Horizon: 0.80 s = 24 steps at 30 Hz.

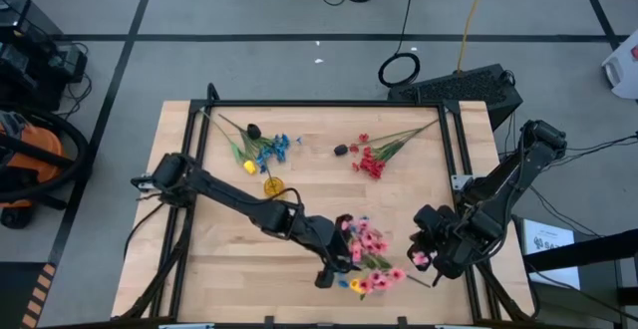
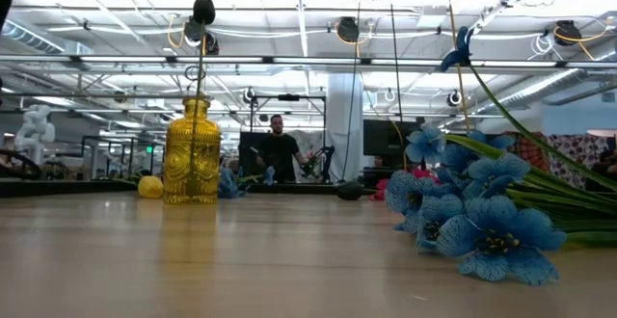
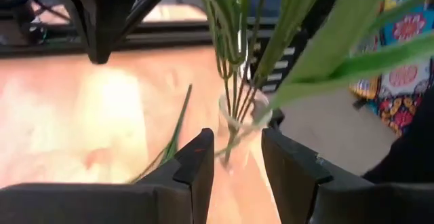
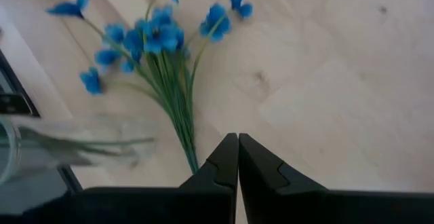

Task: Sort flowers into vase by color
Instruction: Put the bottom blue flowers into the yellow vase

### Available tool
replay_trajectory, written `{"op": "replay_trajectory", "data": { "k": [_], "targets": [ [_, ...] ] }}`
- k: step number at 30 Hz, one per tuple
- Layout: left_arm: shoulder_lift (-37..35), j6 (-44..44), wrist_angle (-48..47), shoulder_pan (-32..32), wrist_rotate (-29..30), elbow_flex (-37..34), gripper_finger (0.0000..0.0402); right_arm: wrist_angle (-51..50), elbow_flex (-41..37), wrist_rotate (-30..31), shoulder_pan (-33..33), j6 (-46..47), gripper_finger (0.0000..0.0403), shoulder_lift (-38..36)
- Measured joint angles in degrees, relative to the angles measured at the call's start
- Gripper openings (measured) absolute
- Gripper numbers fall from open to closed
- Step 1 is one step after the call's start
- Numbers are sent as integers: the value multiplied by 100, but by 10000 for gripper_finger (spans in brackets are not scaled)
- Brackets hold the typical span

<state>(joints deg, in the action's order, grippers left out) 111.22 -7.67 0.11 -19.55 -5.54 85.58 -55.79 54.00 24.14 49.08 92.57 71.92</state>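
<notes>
My left gripper (image 1: 327, 274) (image 3: 237, 149) is open at the near middle of the table. Its fingers are above a clear glass vase (image 3: 243, 119) with green stems in it. From above, pink blossoms (image 1: 369, 241) top that spot. My right gripper (image 1: 424, 249) (image 4: 237, 139) is shut just right of it, low over the wood. A blue spray (image 4: 156, 37) (image 2: 482, 222) lies flat on the table, its stem ends beside my right fingertips. A single pink blossom (image 1: 419, 259) shows by the right gripper. A yellow glass vase (image 1: 271, 184) (image 2: 191, 154) stands upright and holds one dark bud (image 2: 202, 10). My left gripper has the clear vase's neck (image 3: 234, 125) at its open fingers, coming at it on a slant from above. I cannot tell whether either finger touches the glass.
Yellow, blue and dark sprays (image 1: 261, 150) lie at the far left. A red spray (image 1: 374, 160) and a loose dark bud (image 1: 341, 150) lie at the far middle. A black frame (image 1: 319, 103) borders the table. Bare wood (image 1: 229, 259) shows at the near left. A person (image 2: 280, 149) stands in the room behind.
</notes>
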Motion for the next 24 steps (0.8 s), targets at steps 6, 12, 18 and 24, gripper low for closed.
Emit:
{"op": "replay_trajectory", "data": {
  "k": [6, 12, 18, 24],
  "targets": [
    [-451, 106, -1354, 142, 46, -100, 130, 5, 0, 153, 0, 149, 4, 0],
    [-971, 166, -1336, 157, 260, -748, 130, -16, 1, 151, 0, 255, 4, 16],
    [-1468, -456, -911, 102, 576, -1594, 130, -30, 0, 123, 83, -285, 3, 138],
    [-1587, -1146, -463, -154, 772, -2013, 130, 328, -401, 113, 324, -457, 1, 138]
  ]
}}
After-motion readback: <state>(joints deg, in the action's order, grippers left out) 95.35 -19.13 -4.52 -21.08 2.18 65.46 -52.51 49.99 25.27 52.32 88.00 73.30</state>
